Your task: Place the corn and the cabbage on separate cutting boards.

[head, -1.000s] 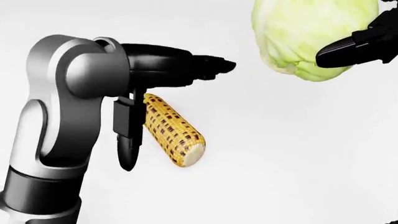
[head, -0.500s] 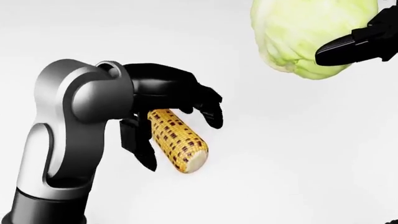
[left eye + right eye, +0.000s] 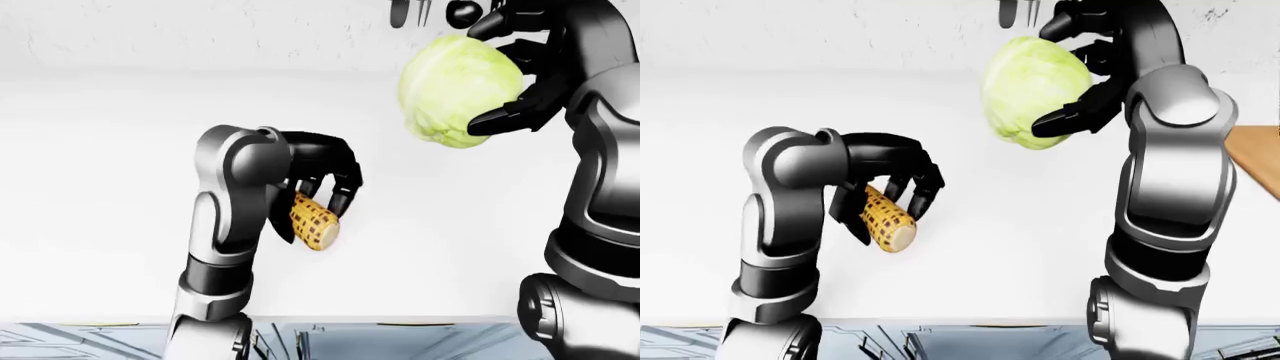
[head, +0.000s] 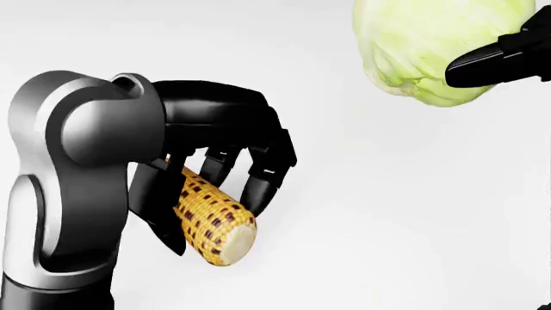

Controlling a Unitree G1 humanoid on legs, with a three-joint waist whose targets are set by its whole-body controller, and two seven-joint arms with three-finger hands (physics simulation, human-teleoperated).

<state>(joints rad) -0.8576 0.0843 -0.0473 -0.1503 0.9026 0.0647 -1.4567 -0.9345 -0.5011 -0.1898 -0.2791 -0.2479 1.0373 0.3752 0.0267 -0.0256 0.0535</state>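
The corn (image 4: 211,223) sits in the left hand (image 4: 215,168), whose black fingers (image 4: 263,184) curl over it while the thumb presses from the other side; its cut end points down toward the bottom of the head view. The left arm is bent sharply at the elbow above the white desk (image 3: 100,187). The cabbage (image 3: 460,91) is gripped high in the right hand (image 3: 515,75), fingers wrapped around its side. A wooden board (image 3: 1255,157) edge shows at the right-eye view's right. No writing shows.
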